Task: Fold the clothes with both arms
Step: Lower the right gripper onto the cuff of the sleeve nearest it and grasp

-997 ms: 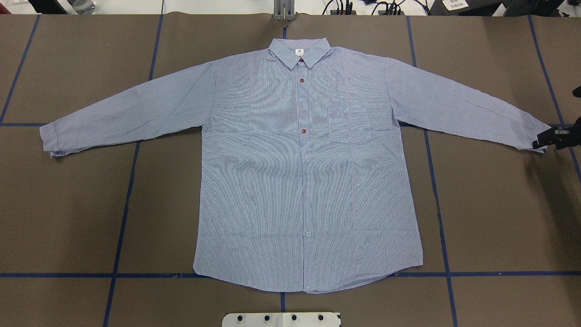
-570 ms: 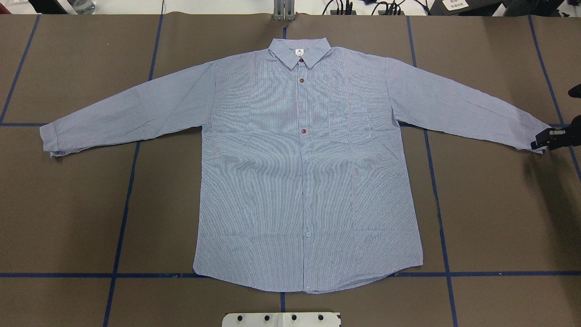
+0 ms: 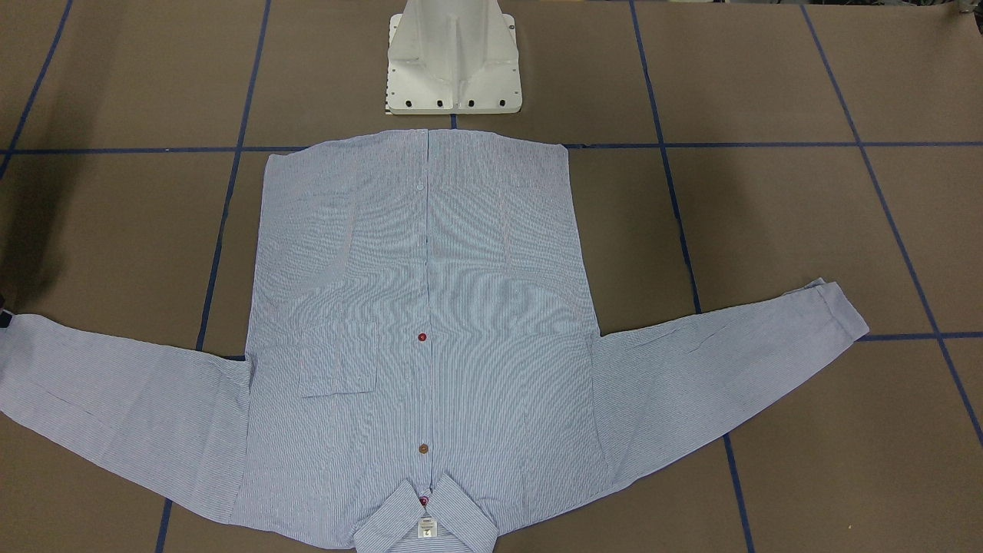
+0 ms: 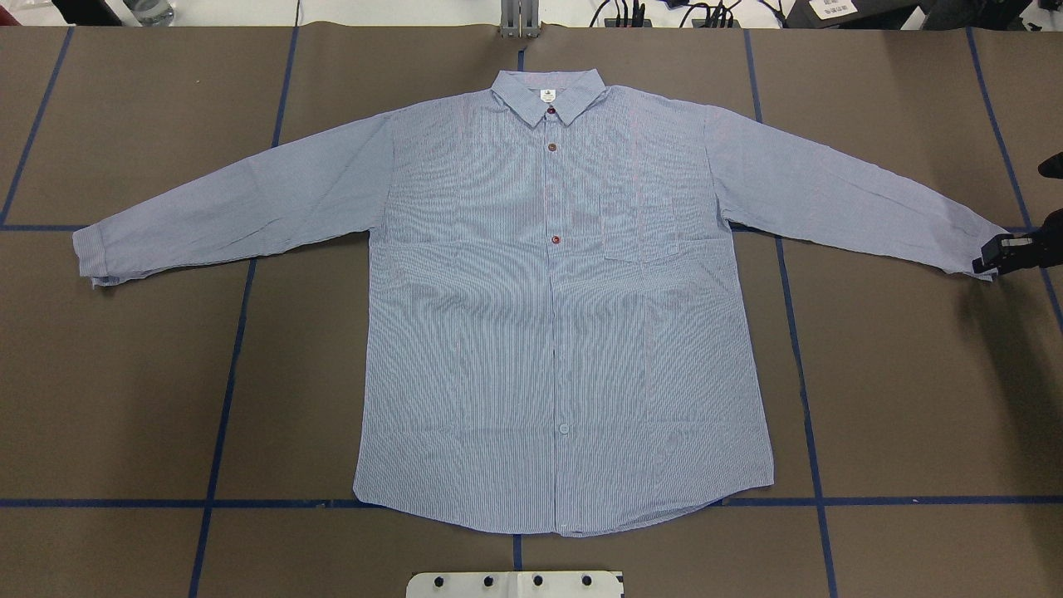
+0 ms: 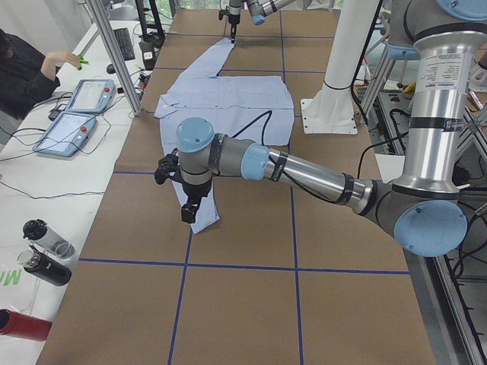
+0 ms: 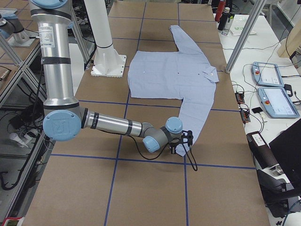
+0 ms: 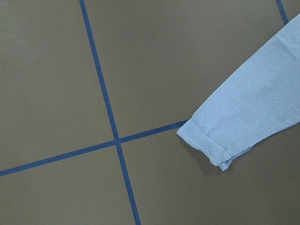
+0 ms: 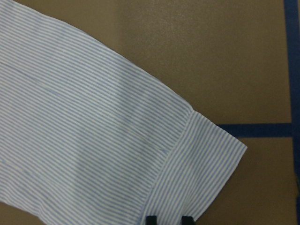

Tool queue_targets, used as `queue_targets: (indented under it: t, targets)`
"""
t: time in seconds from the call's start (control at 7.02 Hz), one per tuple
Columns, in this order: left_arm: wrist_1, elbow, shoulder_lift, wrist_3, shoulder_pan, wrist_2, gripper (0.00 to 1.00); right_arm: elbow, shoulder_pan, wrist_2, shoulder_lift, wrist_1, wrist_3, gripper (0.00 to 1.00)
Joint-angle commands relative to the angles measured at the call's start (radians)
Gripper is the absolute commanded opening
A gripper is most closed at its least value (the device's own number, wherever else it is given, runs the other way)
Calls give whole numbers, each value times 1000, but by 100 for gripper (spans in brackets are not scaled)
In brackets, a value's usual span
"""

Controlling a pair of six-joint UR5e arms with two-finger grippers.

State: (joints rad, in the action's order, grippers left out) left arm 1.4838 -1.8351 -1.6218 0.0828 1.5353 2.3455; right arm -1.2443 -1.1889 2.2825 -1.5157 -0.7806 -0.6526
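The right gripper has edged slightly inward from the right edge of the table, its black tips now overlapping the cuff of the shirt.

we can read no text for certain: the white neck label on the shirt, at six o'clock in the front-facing view, carries only a small dark mark and print too fine to make out.
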Motion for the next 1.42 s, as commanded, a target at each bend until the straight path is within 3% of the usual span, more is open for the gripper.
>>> queue_targets:
  t: [0.0, 1.28]
  targets:
    - [0, -1, -1, -11, 0, 0, 99, 2, -1, 0, -4, 1, -1, 29]
    - [0, -7, -1, -27, 0, 0, 99, -3, -8, 2, -20, -3, -1, 27]
